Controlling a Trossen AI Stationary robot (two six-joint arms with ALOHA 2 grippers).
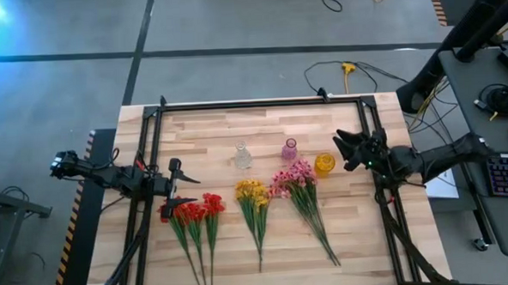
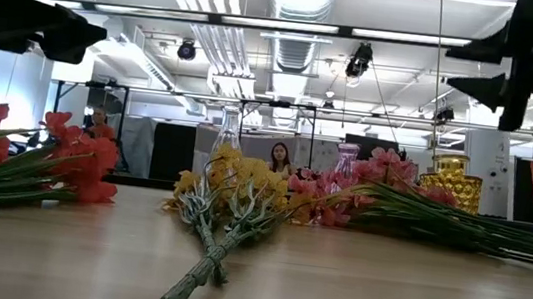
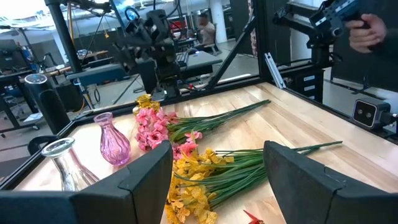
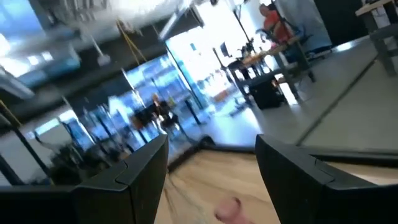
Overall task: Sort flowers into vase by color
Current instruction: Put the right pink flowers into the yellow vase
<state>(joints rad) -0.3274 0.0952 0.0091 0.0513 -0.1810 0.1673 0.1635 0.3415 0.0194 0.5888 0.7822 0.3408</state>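
Status: nothing sorted. All three vases stand empty: clear vase (image 1: 242, 156), pink vase (image 1: 289, 149), yellow vase (image 1: 324, 163). Red flowers (image 1: 193, 212) lie just beside the left gripper (image 1: 180, 183), partly under it; yellow flowers (image 1: 252, 194) and pink flowers (image 1: 293, 176) lie between the two grippers, the pink near the right gripper (image 1: 344, 150). Both grippers hang above the table, jaws apart, holding nothing. Clearance: black frame rails (image 1: 261, 102) border the table (image 1: 219, 131) behind each arm; bare wood lies past the vases; stems fan toward the front edge.
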